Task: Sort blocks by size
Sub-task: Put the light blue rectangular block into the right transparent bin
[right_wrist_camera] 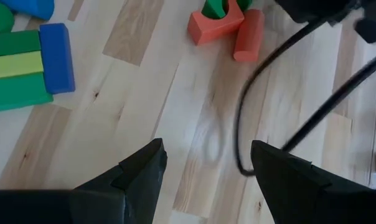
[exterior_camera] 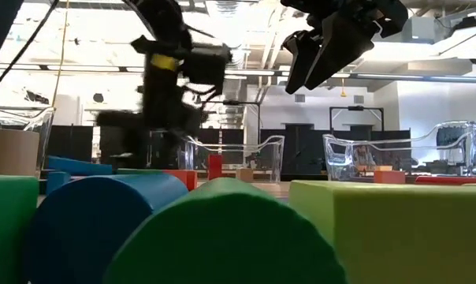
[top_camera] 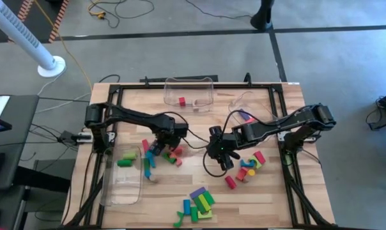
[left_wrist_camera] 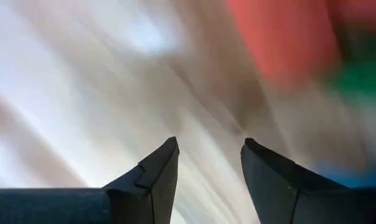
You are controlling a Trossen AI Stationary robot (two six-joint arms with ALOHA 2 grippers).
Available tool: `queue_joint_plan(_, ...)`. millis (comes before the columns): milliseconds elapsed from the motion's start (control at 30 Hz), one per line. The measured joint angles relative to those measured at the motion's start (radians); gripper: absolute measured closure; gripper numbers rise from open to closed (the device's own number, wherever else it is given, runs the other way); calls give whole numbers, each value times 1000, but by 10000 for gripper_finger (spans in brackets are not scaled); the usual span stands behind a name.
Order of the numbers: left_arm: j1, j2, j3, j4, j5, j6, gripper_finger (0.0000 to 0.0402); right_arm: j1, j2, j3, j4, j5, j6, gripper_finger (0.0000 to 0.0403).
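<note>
The blocks lie in groups on the wooden table. Red, green and blue ones (top_camera: 169, 155) sit just beside my left gripper (top_camera: 158, 148), which points down over them, open, with nothing between its fingers (left_wrist_camera: 210, 146). Its wrist view is smeared; a red block (left_wrist_camera: 281, 37) and a green one (left_wrist_camera: 362, 74) show ahead. My right gripper (top_camera: 223, 160) hangs open above bare wood (right_wrist_camera: 206, 146) near the table's middle. Red, pink and yellow blocks (top_camera: 249, 167) lie to its right. A green, blue, yellow and purple heap (top_camera: 198, 206) lies near the front edge.
A clear bin (top_camera: 188, 96) holding a red block (top_camera: 181, 101) stands at the far edge; a second bin (top_camera: 250, 105) is at the far right. A long clear bin (top_camera: 123, 185) with a green block (top_camera: 125, 162) lies at the left. A black cable (right_wrist_camera: 250, 112) loops below my right gripper.
</note>
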Motion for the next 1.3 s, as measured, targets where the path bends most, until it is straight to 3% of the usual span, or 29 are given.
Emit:
queue_joint_plan(233, 4, 0, 52, -21, -32, 36, 235, 8, 0, 0, -10, -3, 5, 132)
queue_joint_plan(667, 14, -1, 55, -290, -6, 21, 235, 11, 0, 0, -5, -17, -11, 132)
queue_joint_plan(800, 3, -1, 34, -270, 42, 85, 235, 11, 0, 0, -5, -18, -15, 132)
queue_joint_plan(1300, -79, -5, -30, -162, 13, 258, 235, 19, 0, 0, -13, -21, -7, 132)
